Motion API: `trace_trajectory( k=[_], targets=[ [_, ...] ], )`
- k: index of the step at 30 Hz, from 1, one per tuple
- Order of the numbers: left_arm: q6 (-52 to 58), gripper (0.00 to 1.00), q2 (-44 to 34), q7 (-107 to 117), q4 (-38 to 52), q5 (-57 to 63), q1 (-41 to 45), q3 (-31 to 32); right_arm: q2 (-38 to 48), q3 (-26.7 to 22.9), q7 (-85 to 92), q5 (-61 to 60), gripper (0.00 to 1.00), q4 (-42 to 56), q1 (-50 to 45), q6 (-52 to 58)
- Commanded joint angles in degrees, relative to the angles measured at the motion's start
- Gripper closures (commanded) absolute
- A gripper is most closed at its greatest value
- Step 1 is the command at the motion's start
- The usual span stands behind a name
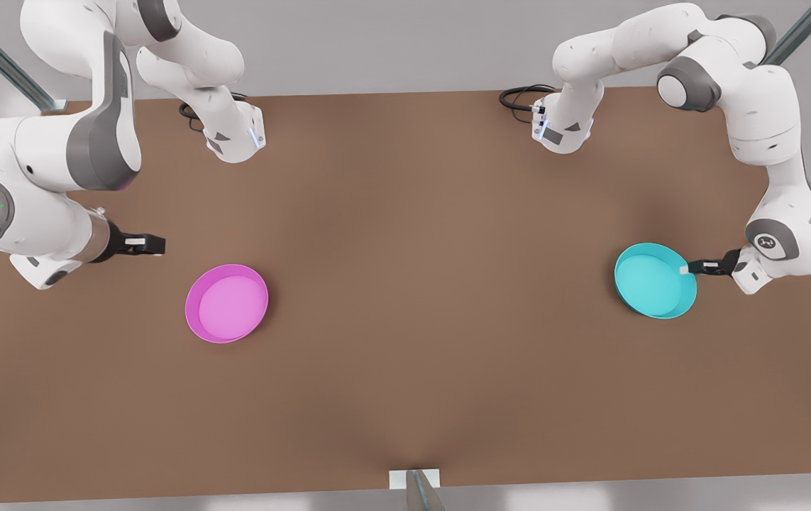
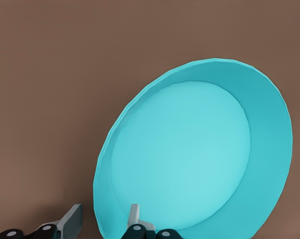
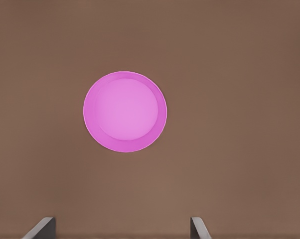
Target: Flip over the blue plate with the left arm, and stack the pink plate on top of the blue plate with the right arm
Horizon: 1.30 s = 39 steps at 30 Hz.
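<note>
left end effector (image 1: pixel 686 269) at frame right pinches the blue plate (image 1: pixel 653 279)'s rim to flip it, right end effector (image 1: pixel 158 245) waits open beside the pink plate (image 1: pixel 227 303).

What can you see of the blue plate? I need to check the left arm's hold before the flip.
The blue plate is a shallow round turquoise dish, plastic-looking, with a low rim and flat, paler inside facing up. It sits on the brown table at the front view's right. The left end effector straddles its rim, one finger inside, one outside.

A brown table (image 1: pixel 405 298) fills the scene, pale grey floor (image 1: pixel 391 42) beyond its edges.
</note>
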<state>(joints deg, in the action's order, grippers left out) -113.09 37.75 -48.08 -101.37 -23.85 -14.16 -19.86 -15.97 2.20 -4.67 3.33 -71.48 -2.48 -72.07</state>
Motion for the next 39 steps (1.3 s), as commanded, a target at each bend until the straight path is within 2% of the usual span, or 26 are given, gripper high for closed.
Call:
trace_trajectory(
  k=[1, 9, 10, 12, 16, 20, 23, 26, 30, 33, 35, 38, 39],
  targets=[
    [-0.2, 0.41, 0.1, -3.7, 0.1, -0.1, 0.0, 0.0, 0.1, 0.0, 0.9, 0.0, 0.00, 0.0, 0.0, 0.0],
    [-1.4, 0.41, 2.2, -3.9, 0.2, -1.1, 0.0, 0.4, -0.3, 0.0, 1.2, 0.0, 0.00, 0.1, 0.2, 0.0],
    [-1.4, 0.53, 2.1, -3.7, 0.2, -1.1, 0.0, 0.4, -0.3, 0.0, 1.2, -0.1, 0.00, 0.1, 0.2, 0.0],
    [-1.3, 0.64, 2.0, -3.6, 0.2, -1.1, 0.0, 0.8, -0.3, 0.0, 1.2, -0.1, 0.00, 0.1, 0.5, 0.0],
    [-1.0, 0.79, 1.9, -2.5, 0.2, -1.1, 0.1, 0.8, -0.4, 0.0, 1.2, -0.1, 0.00, 0.1, 0.5, 0.0],
    [-0.6, 0.79, 1.1, 2.8, 2.2, -0.8, 0.3, 0.8, -0.7, 0.0, 1.2, -0.2, 0.00, 0.1, 0.5, 0.0],
    [8.4, 0.79, -1.2, 8.6, 8.4, 0.6, 1.9, 0.9, -0.6, 0.0, 1.2, -0.2, 0.00, 0.2, 0.5, 0.0],
    [16.1, 0.79, -4.2, 24.3, 14.9, 5.3, 7.9, 0.9, -0.8, 0.0, 1.2, -0.3, 0.00, 0.2, 0.5, 0.0],
    [26.6, 0.79, -6.3, 51.0, 32.4, 18.5, 25.8, 0.8, -1.1, 0.0, 1.2, -0.5, 0.00, 0.2, 0.6, 0.0],
    [30.0, 0.79, -7.2, 70.8, 35.7, 29.4, 39.4, 0.6, -1.2, 0.0, 1.2, -0.7, 0.00, 0.2, 0.6, 0.0],
    [36.9, 0.79, -6.6, 72.5, 41.2, 34.4, 42.5, 0.4, -1.3, 0.0, 1.2, -0.9, 0.00, 0.2, 0.9, 0.0],
    [38.7, 0.79, -5.5, 81.0, 43.7, 52.1, 51.9, 0.5, -1.5, 0.0, 1.2, -1.0, 0.00, 0.2, 0.9, 0.0],
    [38.0, 0.79, -2.9, 82.2, 43.5, 58.0, 55.5, -1.5, -1.5, 0.0, 1.2, -1.0, 0.00, 0.2, 0.9, 0.0]
  ],
)
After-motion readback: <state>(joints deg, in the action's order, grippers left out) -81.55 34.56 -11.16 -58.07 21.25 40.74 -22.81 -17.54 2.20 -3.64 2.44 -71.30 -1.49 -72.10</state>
